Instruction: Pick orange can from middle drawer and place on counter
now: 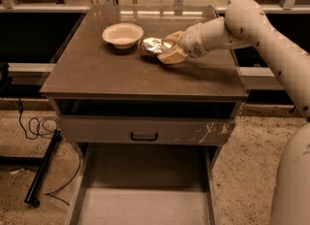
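The orange can (153, 46) is a crinkly gold and silver can lying on its side. It rests low over the counter (111, 73), just right of the white bowl. My gripper (167, 49) reaches in from the right on the white arm. Its tan fingers (169, 56) are opening around the can's right end. The middle drawer (140, 204) is pulled open at the bottom. Its flat grey floor holds nothing.
A white bowl (122, 35) stands on the counter left of the can. The upper drawer (145, 131) with a black handle and white scratches is shut. A black cable and stand (43, 170) lie on the floor at left.
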Tool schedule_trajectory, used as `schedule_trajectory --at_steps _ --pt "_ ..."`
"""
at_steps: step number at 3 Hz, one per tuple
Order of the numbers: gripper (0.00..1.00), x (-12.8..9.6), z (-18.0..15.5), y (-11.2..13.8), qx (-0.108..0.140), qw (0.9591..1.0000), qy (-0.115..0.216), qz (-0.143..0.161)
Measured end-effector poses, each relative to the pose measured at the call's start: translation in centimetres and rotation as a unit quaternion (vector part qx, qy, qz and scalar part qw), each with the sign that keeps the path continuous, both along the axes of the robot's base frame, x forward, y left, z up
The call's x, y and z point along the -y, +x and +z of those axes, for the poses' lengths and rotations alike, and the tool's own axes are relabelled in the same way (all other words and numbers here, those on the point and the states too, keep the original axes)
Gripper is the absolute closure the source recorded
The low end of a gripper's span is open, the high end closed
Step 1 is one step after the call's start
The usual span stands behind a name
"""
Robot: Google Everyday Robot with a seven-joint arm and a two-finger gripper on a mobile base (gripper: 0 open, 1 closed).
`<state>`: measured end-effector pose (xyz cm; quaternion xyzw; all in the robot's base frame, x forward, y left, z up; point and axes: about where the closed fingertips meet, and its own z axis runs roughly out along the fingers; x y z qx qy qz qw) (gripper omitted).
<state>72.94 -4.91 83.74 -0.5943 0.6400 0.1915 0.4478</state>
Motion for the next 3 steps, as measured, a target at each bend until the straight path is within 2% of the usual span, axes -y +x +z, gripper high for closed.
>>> schedule_trajectory --at_steps 2,3 --pt "0.12 -0.01 0.0 0.0 0.0 1.0 0.0 0.0" --pt "0.0 -0.01 -0.01 0.0 0.0 1.0 0.0 0.0"
